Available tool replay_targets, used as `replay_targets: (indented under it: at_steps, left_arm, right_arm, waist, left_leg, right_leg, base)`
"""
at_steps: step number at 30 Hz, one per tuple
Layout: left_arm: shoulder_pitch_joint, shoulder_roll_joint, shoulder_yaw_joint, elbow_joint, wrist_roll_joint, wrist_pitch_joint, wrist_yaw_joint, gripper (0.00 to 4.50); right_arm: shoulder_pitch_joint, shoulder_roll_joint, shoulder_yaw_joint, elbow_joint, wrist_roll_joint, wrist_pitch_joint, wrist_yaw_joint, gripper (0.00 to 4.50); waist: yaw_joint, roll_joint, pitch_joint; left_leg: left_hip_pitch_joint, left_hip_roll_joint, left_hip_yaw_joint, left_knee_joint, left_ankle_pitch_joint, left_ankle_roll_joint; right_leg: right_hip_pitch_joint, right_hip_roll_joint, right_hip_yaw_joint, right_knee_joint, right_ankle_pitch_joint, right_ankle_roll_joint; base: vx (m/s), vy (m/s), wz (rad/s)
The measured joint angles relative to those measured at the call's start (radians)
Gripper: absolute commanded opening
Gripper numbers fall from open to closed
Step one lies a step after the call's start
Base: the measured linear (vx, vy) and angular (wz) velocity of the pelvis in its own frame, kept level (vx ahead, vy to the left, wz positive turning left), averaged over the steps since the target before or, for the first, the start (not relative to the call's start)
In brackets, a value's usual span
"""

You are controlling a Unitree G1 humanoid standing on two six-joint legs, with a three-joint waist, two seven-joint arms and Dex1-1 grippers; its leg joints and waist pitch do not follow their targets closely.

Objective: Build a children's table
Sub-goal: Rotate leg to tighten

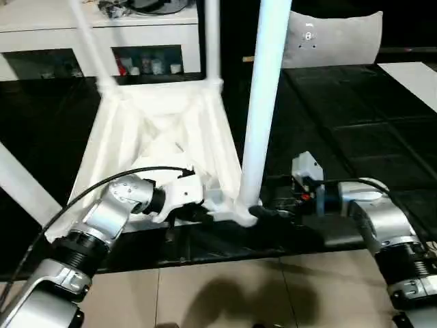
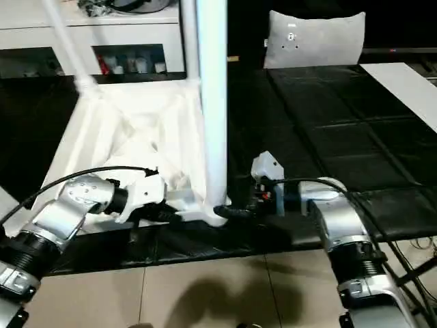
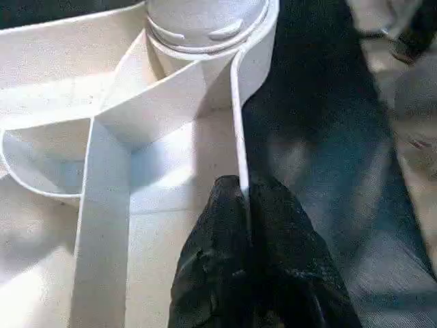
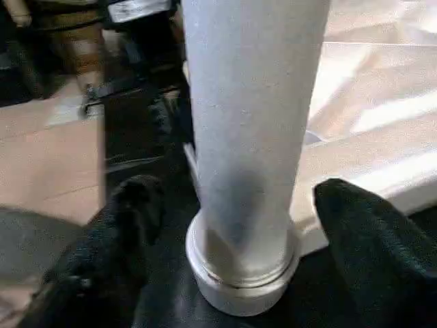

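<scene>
The white table top (image 1: 157, 130) lies upside down on the black mat, ribbed underside facing up. Legs stand in its corner sockets: two at the far corners (image 1: 212, 41), one at the near left (image 1: 20, 181), and one at the near right (image 1: 263, 102). My left gripper (image 3: 244, 188) is shut on the top's thin rim (image 3: 237, 123), close to the near right socket (image 3: 205, 27). My right gripper (image 4: 239, 198) is open around the base of the near right leg (image 4: 249, 123), one black finger (image 4: 130, 212) on each side, with gaps to the leg.
A white cabinet with glass doors (image 1: 102, 27) stands behind the table. A grey cushion (image 1: 334, 37) leans at the back right, and a white board (image 1: 416, 75) lies at the right edge. Tan floor tiles (image 1: 225, 294) begin at the mat's near edge.
</scene>
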Motion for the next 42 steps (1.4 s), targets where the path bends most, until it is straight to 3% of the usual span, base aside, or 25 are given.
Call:
replay_targets:
  at_steps: [8, 20, 36, 38, 42]
  left_arm:
    - [-0.012, 0.018, -0.024, 0.010, -0.005, -0.048, -0.081, 0.00]
    - [-0.014, 0.015, -0.032, 0.013, -0.012, -0.057, -0.096, 0.00]
    - [-0.001, 0.019, -0.015, 0.006, -0.030, -0.038, -0.097, 0.00]
    - [-0.001, 0.020, -0.014, 0.007, -0.029, -0.035, -0.096, 0.00]
    - [0.000, 0.016, -0.015, 0.007, -0.029, -0.034, -0.093, 0.00]
  right_arm:
    - [-0.048, -0.009, 0.033, 0.063, 0.011, -0.015, 0.101, 2.88]
    - [-0.054, 0.015, 0.055, 0.096, 0.013, -0.018, 0.147, 1.94]
    - [-0.040, 0.025, 0.051, 0.087, 0.019, 0.002, 0.131, 1.88]
    - [-0.042, 0.030, 0.050, 0.083, 0.023, 0.047, 0.125, 2.44]
    - [-0.040, 0.037, 0.064, 0.076, 0.019, 0.076, 0.120, 2.80]
  waist:
    - [0.016, -0.002, -0.001]
    - [0.021, -0.002, -0.001]
    - [0.017, -0.003, -0.002]
    - [0.013, -0.004, -0.002]
    - [0.011, -0.005, -0.003]
  left_leg:
    - [0.004, -0.003, 0.002, 0.000, 0.000, 0.000]
    - [0.004, -0.004, 0.003, -0.001, 0.000, 0.000]
    - [0.005, -0.004, 0.003, -0.001, 0.000, 0.000]
    - [0.006, -0.004, 0.003, -0.001, 0.000, 0.000]
    - [0.005, -0.004, 0.003, 0.000, 0.000, 0.000]
  right_leg:
    - [0.001, 0.001, 0.009, 0.001, 0.000, 0.000]
    - [0.001, 0.002, 0.013, 0.001, 0.000, 0.001]
    - [0.001, 0.002, 0.014, 0.001, 0.000, 0.001]
    - [0.001, 0.002, 0.014, 0.002, 0.000, 0.001]
    - [0.002, 0.002, 0.014, 0.001, 0.000, 0.002]
  base:
    - [0.000, 0.000, 0.00]
    - [0.000, 0.000, 0.00]
    - [0.000, 0.000, 0.00]
    - [0.000, 0.000, 0.00]
    - [0.000, 0.000, 0.00]
